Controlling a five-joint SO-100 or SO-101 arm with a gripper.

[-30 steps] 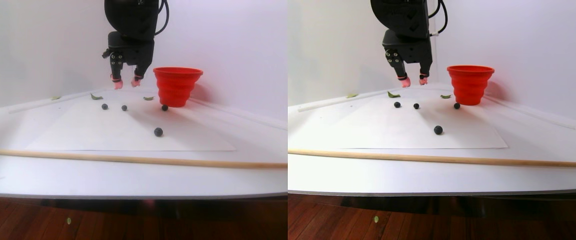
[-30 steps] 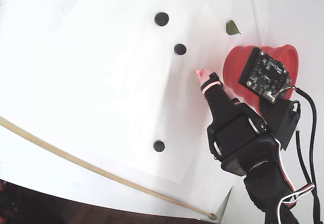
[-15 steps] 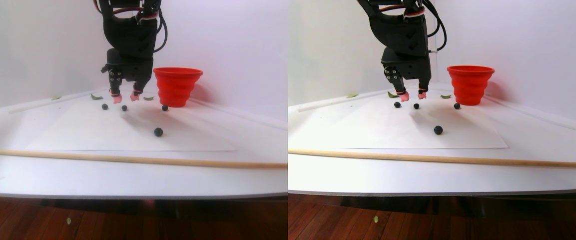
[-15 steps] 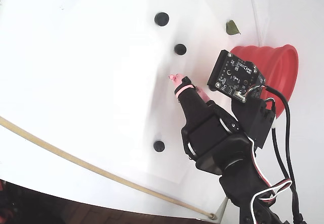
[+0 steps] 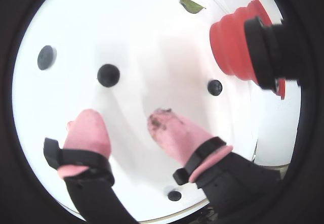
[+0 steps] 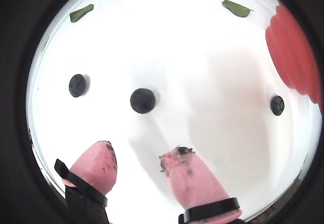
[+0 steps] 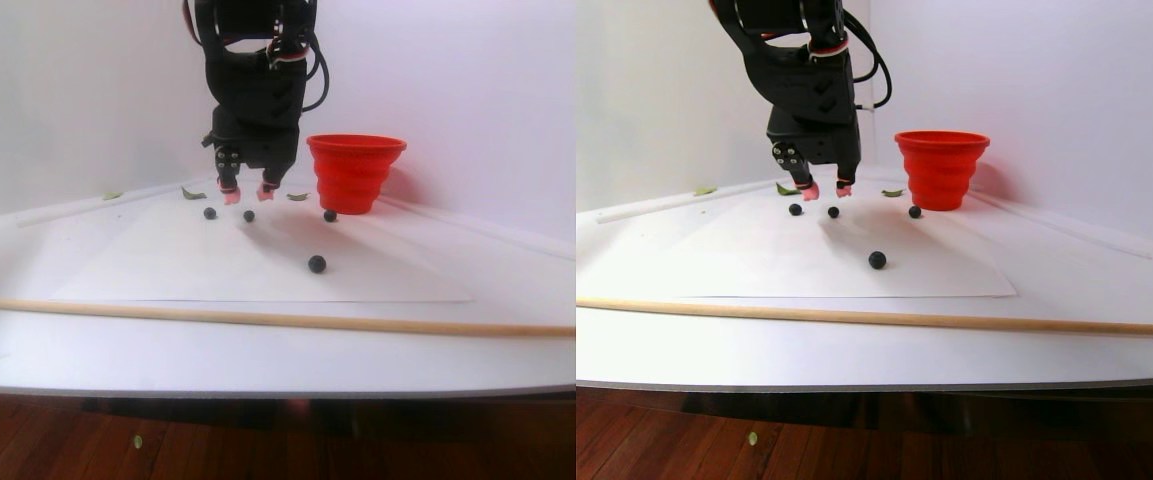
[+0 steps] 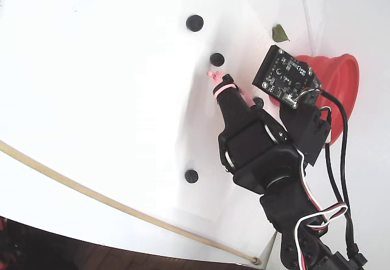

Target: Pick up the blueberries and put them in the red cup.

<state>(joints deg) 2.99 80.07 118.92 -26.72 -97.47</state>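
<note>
Several blueberries lie on white paper. In a wrist view one blueberry sits just ahead of my open gripper, another blueberry lies to its left, and a third lies near the red cup. The other wrist view shows the same blueberry ahead of the gripper and one blueberry behind it. In the stereo pair view the gripper hangs low, left of the red cup, nothing between its pink fingertips. In the fixed view the gripper is close to a blueberry.
A long wooden stick lies across the table's front. Green leaf scraps lie at the back, one leaf scrap close to the cup. The table's front edge drops to a wood floor.
The gripper has come down and moved away from the cup toward the two back berries. It stays open. Berries and cup have not moved.
</note>
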